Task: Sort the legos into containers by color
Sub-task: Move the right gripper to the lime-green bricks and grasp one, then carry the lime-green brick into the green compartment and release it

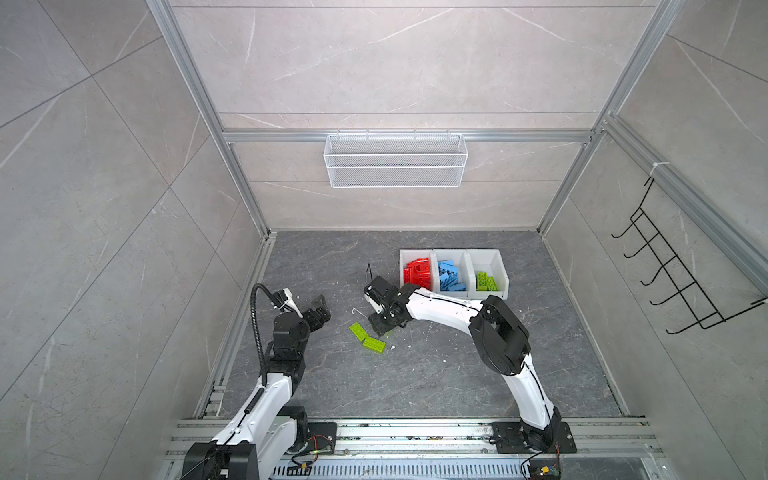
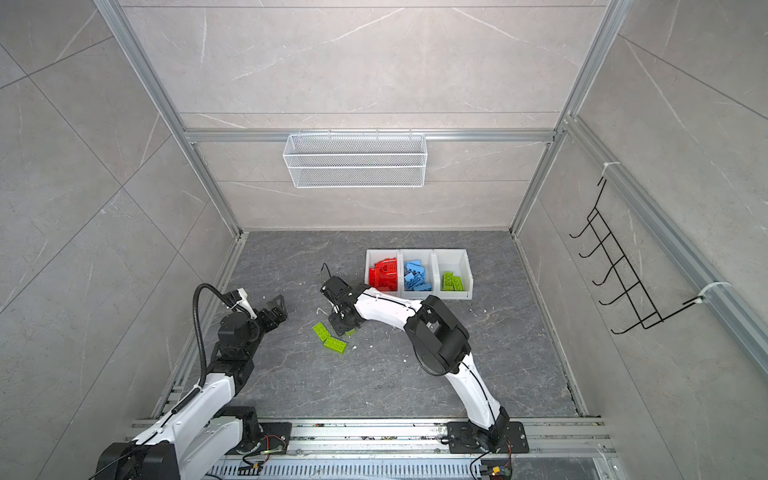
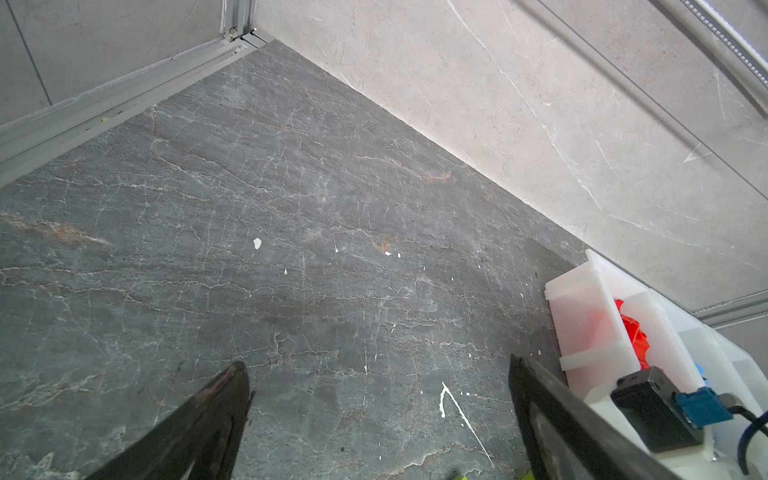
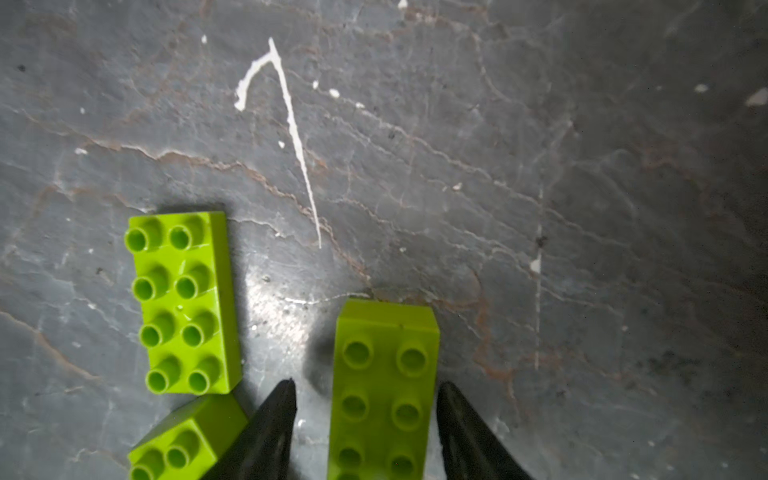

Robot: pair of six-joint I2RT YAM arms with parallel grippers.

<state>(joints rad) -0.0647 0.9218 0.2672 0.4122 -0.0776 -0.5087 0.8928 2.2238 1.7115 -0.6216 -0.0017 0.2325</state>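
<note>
Two lime green legos (image 1: 358, 331) (image 2: 335, 344) lie end to end on the dark floor, left of centre in both top views. A third green brick (image 4: 384, 395) lies flat between the fingers of my right gripper (image 4: 366, 382) (image 1: 382, 330). One finger is against its side and a gap shows at the other, so the jaws are open. The containers (image 1: 453, 250) (image 3: 590, 316) stand behind it, holding red legos (image 1: 417, 273), blue legos (image 1: 451, 276) and green legos (image 1: 486, 281) in separate bins. My left gripper (image 1: 322, 307) (image 3: 376, 362) hangs wide open and empty over bare floor.
A white wire mesh basket (image 1: 395, 160) hangs on the back wall and a black hook rack (image 1: 681, 270) on the right wall. Aluminium rails (image 1: 415, 432) run along the front edge. A white paint streak (image 4: 291, 124) marks the floor.
</note>
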